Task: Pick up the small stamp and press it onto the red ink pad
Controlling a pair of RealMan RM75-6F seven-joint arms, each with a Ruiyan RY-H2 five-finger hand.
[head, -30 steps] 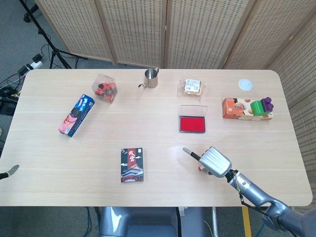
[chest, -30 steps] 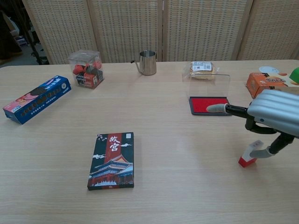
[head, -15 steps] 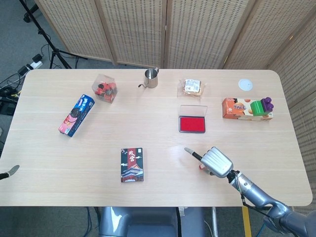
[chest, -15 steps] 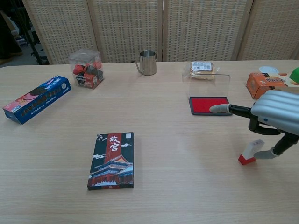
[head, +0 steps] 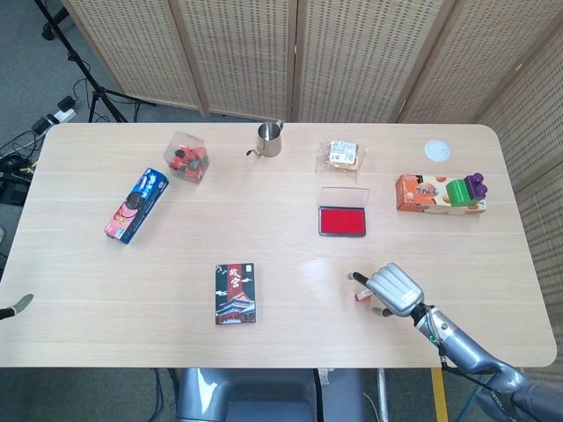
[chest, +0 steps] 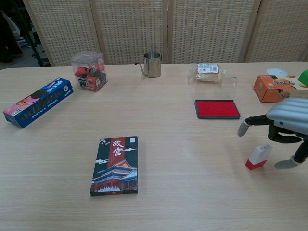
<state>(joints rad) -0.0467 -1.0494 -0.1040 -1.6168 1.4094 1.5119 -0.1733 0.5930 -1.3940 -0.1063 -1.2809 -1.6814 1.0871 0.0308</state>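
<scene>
The small stamp (chest: 258, 157) stood tilted on the bench (chest: 183, 192), just beneath the right robot hand (chest: 287, 130), whose fingers were spread, gripping nothing. The red ink pad (chest: 216, 109) lay farther back.

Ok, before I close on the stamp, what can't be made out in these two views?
- Stamp, head view: partly under the right robot hand; the rest shows.
- Right robot hand, chest view: cut by the right edge, so its far fingers are hidden. Thumb and finger stand apart from the stamp.
- Left robot hand: only a tip at the head view's left edge; its state is unreadable.
- Stamp's face: turned down.
</scene>
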